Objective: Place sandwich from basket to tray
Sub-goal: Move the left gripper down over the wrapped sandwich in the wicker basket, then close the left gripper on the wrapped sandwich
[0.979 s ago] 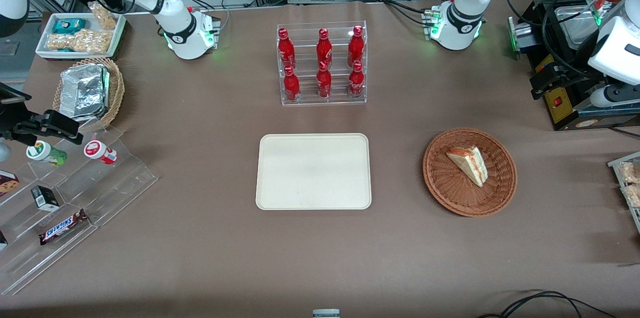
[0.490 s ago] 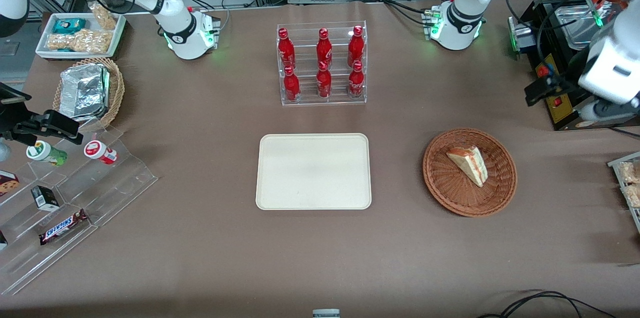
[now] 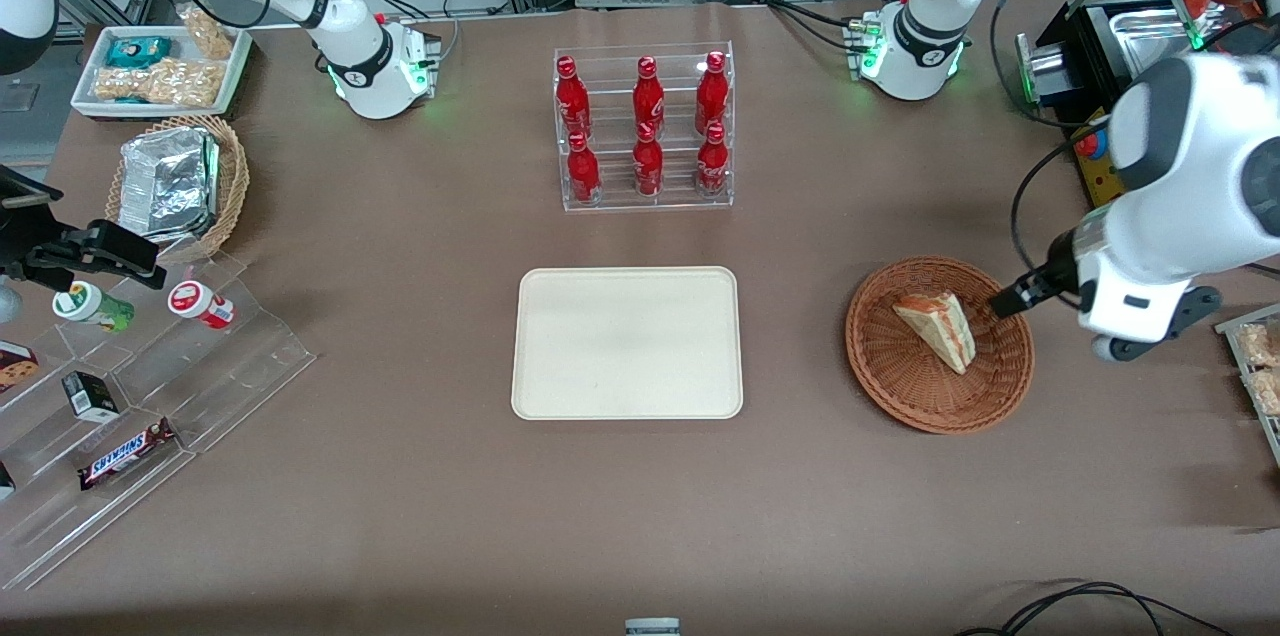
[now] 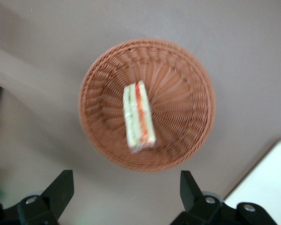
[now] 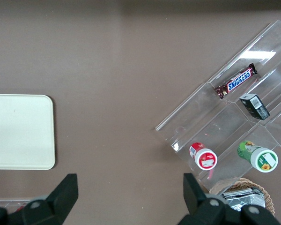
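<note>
We start at the parked arm's end of the table, well apart from the tray (image 3: pixel 627 343). A tan basket holding a foil packet (image 3: pixel 168 181) sits there, farther from the front camera than the tray. A clear stepped stand (image 3: pixel 200 356) lies nearer the camera than that packet. It carries two small cups and a Snickers bar (image 3: pixel 125 453).

The cream tray lies flat at the table's middle with nothing on it. A clear rack of red bottles (image 3: pixel 645 131) stands near the tray and farther from the camera.

Toward the working arm's end, near the tray but not touching it, sits the round brown basket (image 3: pixel 900 386). The sandwich (image 3: pixel 938 329) lies in the basket, about at its middle. In the left wrist view we see the sandwich (image 4: pixel 138 119) with its red and green filling edge turned up, inside the basket (image 4: pixel 187 93). A corner of the tray (image 4: pixel 271 183) shows there too.

The gripper (image 3: pixel 1008 300) hangs over the basket's rim on the side away from the tray. In the wrist view the gripper (image 4: pixel 124 180) has its two fingers (image 4: pixel 61 187) spread wide, holding nothing and clear of the sandwich.
</note>
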